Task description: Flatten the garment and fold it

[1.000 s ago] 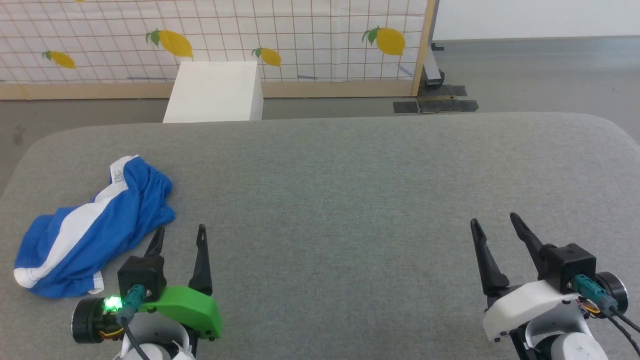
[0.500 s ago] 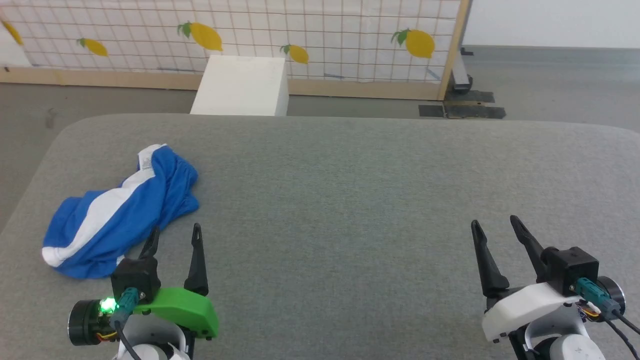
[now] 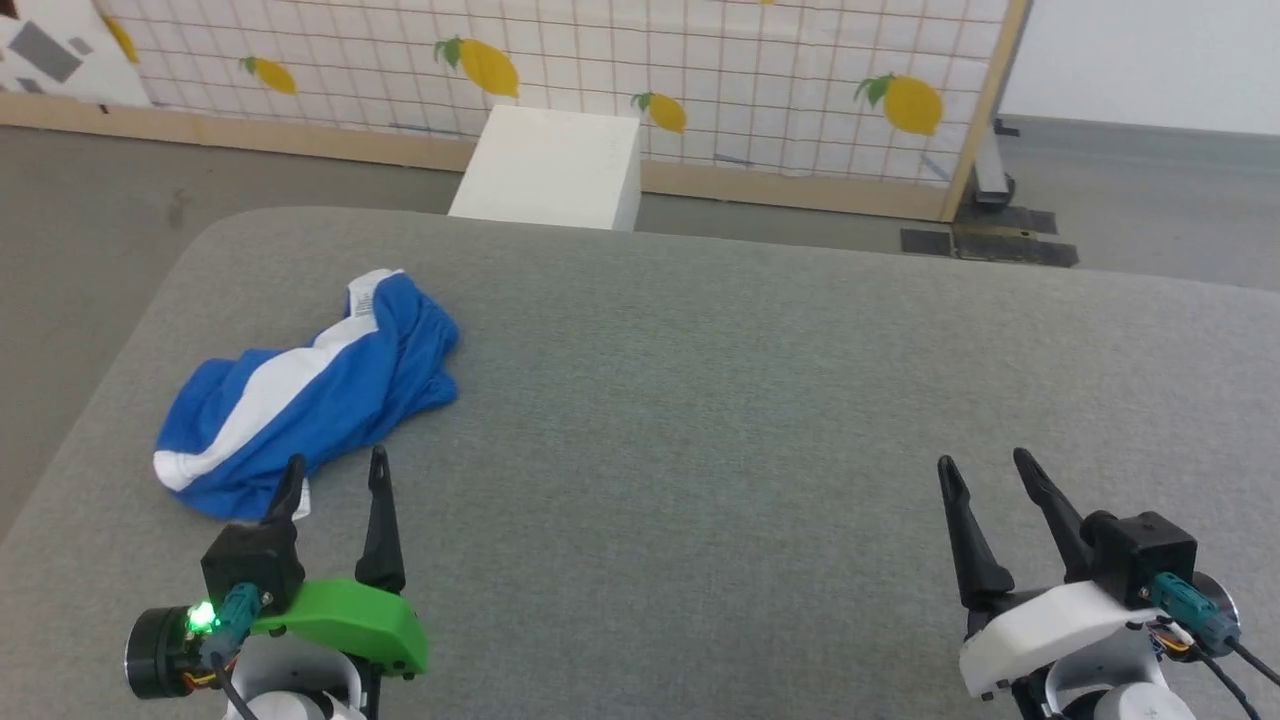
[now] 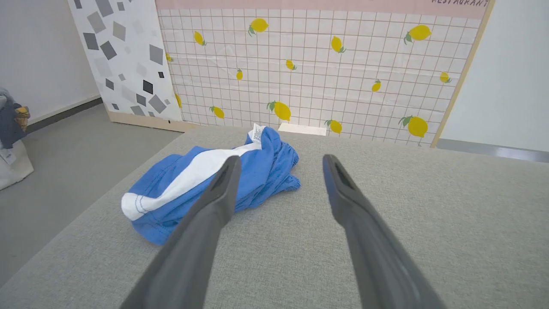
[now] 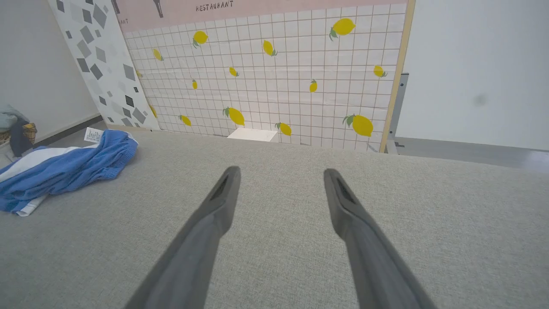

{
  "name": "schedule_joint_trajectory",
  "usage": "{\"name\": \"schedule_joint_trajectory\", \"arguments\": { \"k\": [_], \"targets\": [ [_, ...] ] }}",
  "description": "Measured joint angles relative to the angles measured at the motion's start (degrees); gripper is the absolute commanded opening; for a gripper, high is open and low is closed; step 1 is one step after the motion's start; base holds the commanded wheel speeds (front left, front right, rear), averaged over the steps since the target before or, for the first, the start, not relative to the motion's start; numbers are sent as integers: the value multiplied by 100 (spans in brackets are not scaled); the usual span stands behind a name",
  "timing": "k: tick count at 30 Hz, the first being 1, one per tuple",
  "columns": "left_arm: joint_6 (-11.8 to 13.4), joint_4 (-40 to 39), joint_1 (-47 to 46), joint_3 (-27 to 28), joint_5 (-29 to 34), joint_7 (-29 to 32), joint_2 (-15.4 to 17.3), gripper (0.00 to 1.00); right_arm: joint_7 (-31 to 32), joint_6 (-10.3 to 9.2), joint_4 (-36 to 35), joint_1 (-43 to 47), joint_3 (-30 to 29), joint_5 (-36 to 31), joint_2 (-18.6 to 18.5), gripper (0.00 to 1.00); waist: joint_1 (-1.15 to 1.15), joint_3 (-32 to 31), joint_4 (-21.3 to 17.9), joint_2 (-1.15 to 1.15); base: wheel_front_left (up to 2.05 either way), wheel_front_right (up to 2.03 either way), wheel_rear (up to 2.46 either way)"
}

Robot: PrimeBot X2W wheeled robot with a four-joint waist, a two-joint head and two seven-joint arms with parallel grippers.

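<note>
The head camera has swung left, so the crumpled garment point(image 3: 350, 400) now sits clear of the frame's left edge. The left gripper point(image 3: 336, 458) and right gripper point(image 3: 983, 459) hover, jaws released. Flattening has not started.

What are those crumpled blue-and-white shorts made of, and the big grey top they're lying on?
The crumpled blue shorts with a white stripe look like thin, soft, matte knit cloth, perhaps a synthetic sports fabric: they slump in loose folds and pucker along one gathered edge. The grey rounded-corner tabletop seems covered in matte woven textile: fine weave grain shows.
</note>
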Motion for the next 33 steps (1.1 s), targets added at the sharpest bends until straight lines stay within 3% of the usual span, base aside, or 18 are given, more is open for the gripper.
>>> {"name": "schedule_joint_trajectory", "arguments": {
  "k": [33],
  "targets": [
    [147, 154, 160, 151, -53, -370, 0, 100, -385, 0, 344, 83, 121, 204, 1, 100, 0, -68, 1000, 0, 0, 0, 0]
  ]
}}
